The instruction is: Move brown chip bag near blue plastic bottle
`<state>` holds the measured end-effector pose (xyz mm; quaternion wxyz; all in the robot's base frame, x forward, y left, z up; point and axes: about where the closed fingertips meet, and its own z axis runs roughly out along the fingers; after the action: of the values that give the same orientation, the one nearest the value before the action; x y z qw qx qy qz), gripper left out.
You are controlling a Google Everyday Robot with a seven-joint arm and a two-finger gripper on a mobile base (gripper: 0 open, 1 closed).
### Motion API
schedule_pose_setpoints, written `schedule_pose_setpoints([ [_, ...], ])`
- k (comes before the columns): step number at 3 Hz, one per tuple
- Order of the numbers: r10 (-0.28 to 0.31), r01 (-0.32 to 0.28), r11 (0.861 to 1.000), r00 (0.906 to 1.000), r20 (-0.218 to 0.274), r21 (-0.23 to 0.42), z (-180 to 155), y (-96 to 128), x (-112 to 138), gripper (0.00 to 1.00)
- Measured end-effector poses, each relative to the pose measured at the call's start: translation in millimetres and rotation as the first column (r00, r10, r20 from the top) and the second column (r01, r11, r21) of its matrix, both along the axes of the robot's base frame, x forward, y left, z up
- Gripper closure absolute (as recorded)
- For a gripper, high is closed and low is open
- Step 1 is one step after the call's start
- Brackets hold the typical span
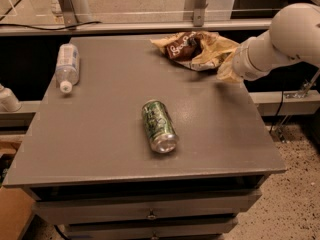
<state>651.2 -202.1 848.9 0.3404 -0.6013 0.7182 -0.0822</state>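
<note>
White arm [292, 36] low from right, claw [227, 70] beside brown chip bag [192, 49] — grip unclear

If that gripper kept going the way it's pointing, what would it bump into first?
Probably the brown chip bag, crumpled right beside the gripper at the far right corner of the table. They may already be touching; depth is hard to judge.
</note>
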Motion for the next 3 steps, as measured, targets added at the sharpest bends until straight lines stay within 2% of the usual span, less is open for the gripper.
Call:
schedule_pose_setpoints([
  [1, -0.004, 0.004, 1.000, 0.9986, 0.052, -0.002, 8, -2, 7, 0.44],
  [2, -0.019, 0.020, 1.000, 0.9869, 0.160, -0.001, 25, -6, 24, 0.21],
  [3, -0.047, 0.046, 0.999, 0.9610, 0.273, 0.011, 77, -7, 30, 0.00],
])
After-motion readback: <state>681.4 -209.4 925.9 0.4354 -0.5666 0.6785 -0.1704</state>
